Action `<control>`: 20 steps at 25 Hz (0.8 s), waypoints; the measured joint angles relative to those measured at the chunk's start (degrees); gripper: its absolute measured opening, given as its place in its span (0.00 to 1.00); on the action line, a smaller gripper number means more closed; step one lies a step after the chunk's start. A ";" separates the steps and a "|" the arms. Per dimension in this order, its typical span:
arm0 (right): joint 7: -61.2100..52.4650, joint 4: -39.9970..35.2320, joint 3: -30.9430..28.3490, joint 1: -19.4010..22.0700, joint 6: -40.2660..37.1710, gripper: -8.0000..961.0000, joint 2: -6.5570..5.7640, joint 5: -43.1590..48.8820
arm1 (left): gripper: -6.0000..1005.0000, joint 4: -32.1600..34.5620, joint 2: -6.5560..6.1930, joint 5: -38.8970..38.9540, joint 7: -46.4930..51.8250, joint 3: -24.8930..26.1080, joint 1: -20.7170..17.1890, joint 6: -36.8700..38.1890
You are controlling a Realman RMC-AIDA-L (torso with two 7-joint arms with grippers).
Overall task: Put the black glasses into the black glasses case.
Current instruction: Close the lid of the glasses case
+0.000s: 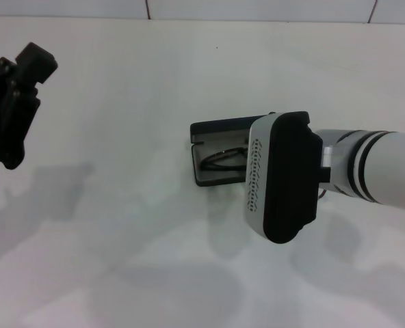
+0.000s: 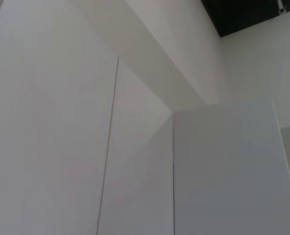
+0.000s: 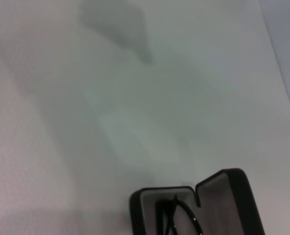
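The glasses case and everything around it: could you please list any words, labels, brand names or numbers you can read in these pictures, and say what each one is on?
None can be read.
Glasses case: lies open with the glasses inside; no lettering shows on the visible lid or lining.
Right gripper: only a pattern of small holes on its grey housing, no text.
Left gripper: raised at the left, no markings legible.
Table: plain white.

Matt black glasses case (image 1: 219, 154), greyish lining

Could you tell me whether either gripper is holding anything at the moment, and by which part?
Neither is: black glasses lie in the black glasses case, right gripper above it; left gripper parked aside.
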State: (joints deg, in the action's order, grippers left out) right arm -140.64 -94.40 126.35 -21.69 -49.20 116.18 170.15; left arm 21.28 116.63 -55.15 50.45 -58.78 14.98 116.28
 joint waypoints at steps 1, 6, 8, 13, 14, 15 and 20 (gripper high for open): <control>0.00 0.61 0.00 -0.01 0.89 0.16 0.00 0.13 | 0.04 -0.01 0.04 -0.10 0.00 0.02 -0.04 0.00; 0.38 1.90 -0.25 -0.37 1.91 0.12 0.03 0.53 | 0.04 -0.01 0.09 -0.14 0.00 0.06 -0.55 0.00; 0.48 3.01 -0.41 -1.05 1.93 0.10 0.02 0.68 | 0.04 -0.01 0.09 -0.14 0.00 0.06 -0.59 0.00; 0.50 5.25 -0.41 -2.30 2.73 0.07 0.01 0.78 | 0.04 -0.38 0.15 -0.14 0.03 0.08 -0.56 0.00; 0.50 5.49 -0.41 -2.43 2.95 0.07 0.01 0.78 | 0.04 -0.50 0.16 -0.14 0.02 0.08 -0.52 0.00; 0.50 5.67 -0.41 -2.52 3.04 0.06 0.01 0.78 | 0.04 -0.65 0.17 -0.14 0.02 0.08 -0.47 0.00; 0.52 6.68 -0.63 -3.11 3.29 0.03 0.02 0.79 | 0.04 -0.72 0.18 -0.06 0.01 0.07 -0.17 0.00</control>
State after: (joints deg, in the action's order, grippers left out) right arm -140.12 -87.72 125.72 -24.80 -45.91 116.19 170.95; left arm 20.56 116.81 -55.21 50.46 -58.71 14.81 116.28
